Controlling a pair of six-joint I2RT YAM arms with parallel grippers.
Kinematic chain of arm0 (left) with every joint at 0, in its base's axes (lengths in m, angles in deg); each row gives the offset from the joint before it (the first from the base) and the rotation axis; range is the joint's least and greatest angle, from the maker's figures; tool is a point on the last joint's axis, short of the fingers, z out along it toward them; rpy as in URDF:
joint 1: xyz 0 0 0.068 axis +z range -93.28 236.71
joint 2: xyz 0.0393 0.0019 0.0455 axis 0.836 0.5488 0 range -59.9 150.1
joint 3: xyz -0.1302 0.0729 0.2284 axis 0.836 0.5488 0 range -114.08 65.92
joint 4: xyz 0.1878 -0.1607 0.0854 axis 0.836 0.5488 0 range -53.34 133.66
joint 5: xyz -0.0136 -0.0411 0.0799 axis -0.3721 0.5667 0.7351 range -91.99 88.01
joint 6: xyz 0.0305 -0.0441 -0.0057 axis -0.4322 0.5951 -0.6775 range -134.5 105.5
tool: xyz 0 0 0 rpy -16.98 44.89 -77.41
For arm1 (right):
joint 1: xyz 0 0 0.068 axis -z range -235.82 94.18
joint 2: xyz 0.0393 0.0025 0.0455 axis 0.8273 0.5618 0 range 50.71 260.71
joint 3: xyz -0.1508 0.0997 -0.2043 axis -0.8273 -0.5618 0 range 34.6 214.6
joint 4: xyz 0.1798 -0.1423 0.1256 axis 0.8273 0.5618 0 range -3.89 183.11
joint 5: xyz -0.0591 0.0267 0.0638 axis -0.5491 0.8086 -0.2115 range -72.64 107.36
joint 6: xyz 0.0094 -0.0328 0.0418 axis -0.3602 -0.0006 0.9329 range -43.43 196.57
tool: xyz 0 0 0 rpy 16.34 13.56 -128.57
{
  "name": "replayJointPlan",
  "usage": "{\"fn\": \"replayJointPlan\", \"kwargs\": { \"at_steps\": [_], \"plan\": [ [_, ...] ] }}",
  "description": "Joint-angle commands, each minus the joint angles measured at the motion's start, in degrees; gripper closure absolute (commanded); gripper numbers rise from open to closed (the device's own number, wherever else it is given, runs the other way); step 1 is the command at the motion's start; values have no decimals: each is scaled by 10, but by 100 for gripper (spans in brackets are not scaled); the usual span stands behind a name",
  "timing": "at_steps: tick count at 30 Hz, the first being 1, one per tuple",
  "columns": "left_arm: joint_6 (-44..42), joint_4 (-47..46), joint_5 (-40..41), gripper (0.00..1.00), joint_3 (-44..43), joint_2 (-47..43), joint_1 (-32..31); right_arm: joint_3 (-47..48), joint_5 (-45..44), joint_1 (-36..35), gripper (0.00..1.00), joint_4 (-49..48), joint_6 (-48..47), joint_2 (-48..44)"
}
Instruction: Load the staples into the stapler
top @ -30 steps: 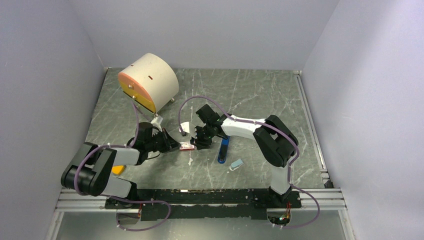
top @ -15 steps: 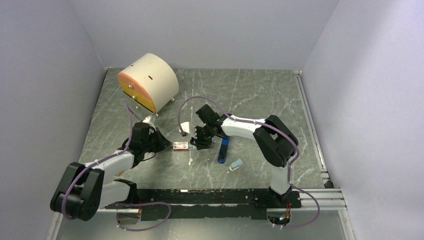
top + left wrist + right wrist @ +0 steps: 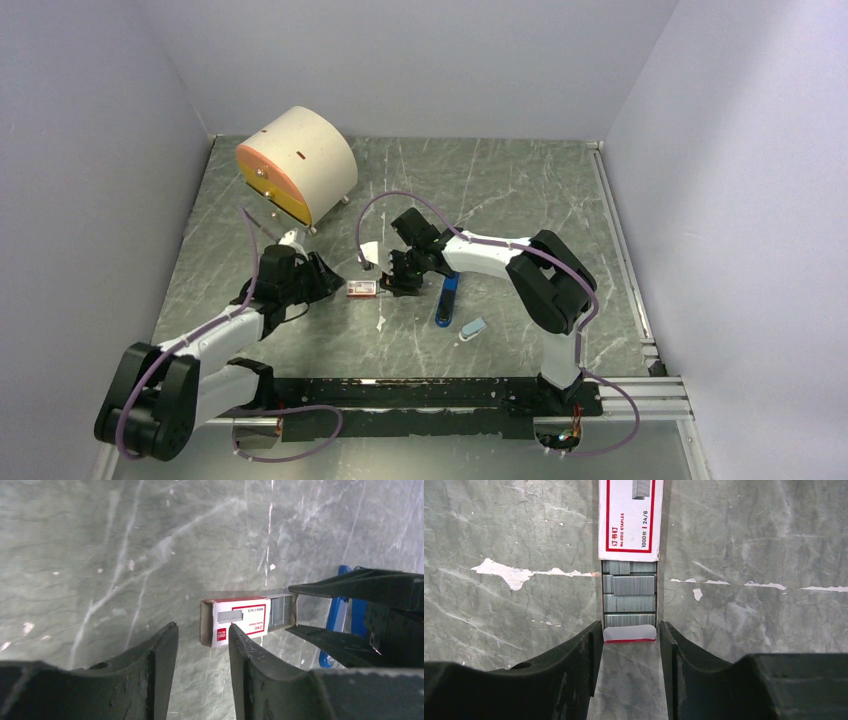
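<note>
In the right wrist view the box (image 3: 629,517) runs off the top edge, and its sleeve hides the far part of the staples (image 3: 629,592). Whether the fingers (image 3: 579,665) of the right gripper (image 3: 630,626) press the tray or stand just beside it cannot be told. From the left wrist, those fingers cover most of the stapler (image 3: 337,615) — only blue strips show. From above, the staples are too small to make out.

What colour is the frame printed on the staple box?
Red on white; the staple box shows best in right wrist view.
</note>
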State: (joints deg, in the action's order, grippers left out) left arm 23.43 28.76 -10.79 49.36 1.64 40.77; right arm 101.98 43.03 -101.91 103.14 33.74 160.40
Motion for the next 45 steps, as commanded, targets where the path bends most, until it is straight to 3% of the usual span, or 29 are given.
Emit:
{"fn": "replayJointPlan", "kwargs": {
  "at_steps": [1, 4, 12, 19, 29, 37, 45],
  "plan": [
    [-3, -80, -93, 51, 0, 45, 5, -15, -31, 3, 51, 12, -3, 16],
    [-8, -105, -127, 50, -8, 96, 5, -13, -30, 2, 51, 13, -2, 17],
    [5, -161, -142, 78, -5, 149, 5, -12, -29, 2, 51, 15, -2, 17],
    [-25, -118, -99, 94, -3, 117, 5, -15, -35, 2, 52, 13, -2, 14],
    [-28, -66, -18, 95, 11, 55, 6, -14, -39, 2, 52, 13, -2, 17],
    [-35, -53, -8, 95, 11, 49, 6, -14, -39, 2, 56, 12, -1, 16],
    [-29, -63, -39, 95, 12, 60, 6, -11, -28, 5, 49, 0, 32, 8]
  ]
}}
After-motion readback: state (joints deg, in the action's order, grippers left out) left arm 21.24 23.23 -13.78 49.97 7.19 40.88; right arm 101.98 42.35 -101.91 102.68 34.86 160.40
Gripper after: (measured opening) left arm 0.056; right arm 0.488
